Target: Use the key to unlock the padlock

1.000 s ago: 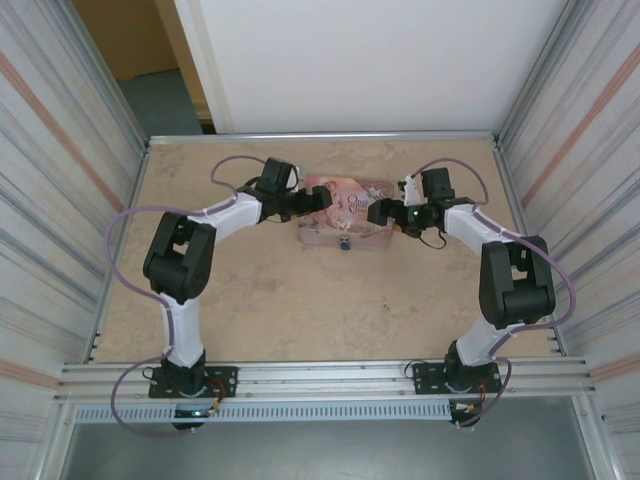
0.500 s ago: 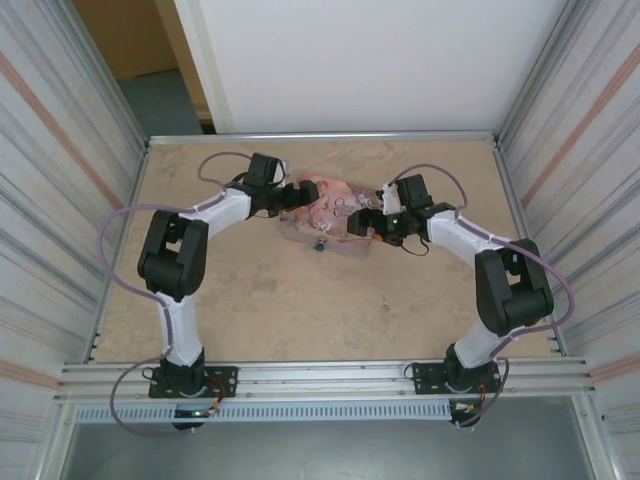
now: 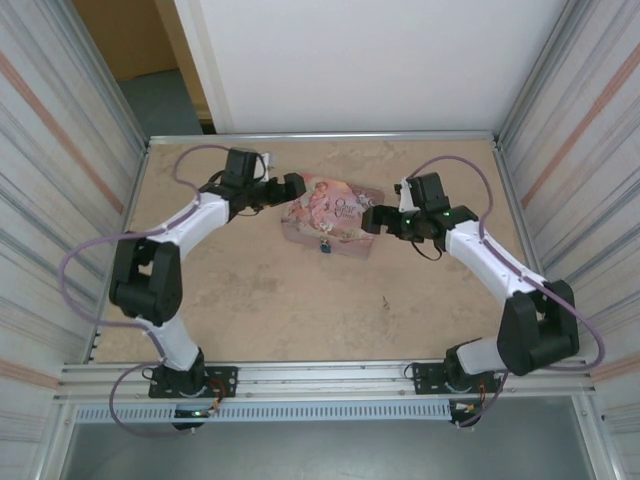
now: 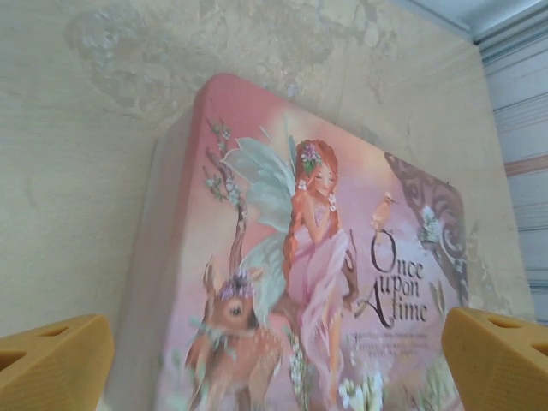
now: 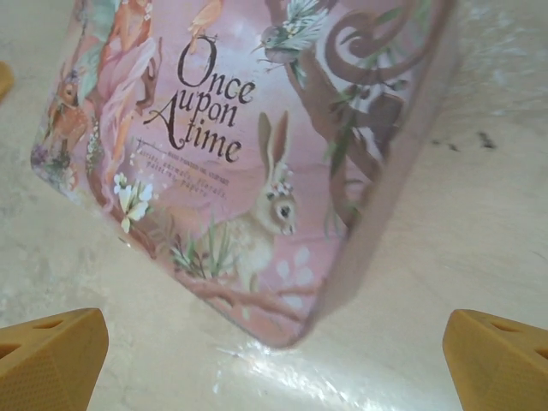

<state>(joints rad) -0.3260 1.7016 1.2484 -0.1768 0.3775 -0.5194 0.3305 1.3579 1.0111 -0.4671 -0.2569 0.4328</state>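
Tiny, light, rigid padlock (image 3: 324,245) at six o'clock of the tin (image 3: 340,205) likely suits a body pinch; left gripper (image 3: 296,186) and right gripper (image 3: 369,219) gape empty.

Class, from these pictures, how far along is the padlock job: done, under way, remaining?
Done: nothing shows as finished; the padlock sits at the near side of the pink tin, too small to tell if locked. In hand: the left gripper and right gripper, both open and empty, flank the tin. Left: getting the key, not made out here, and unlocking.
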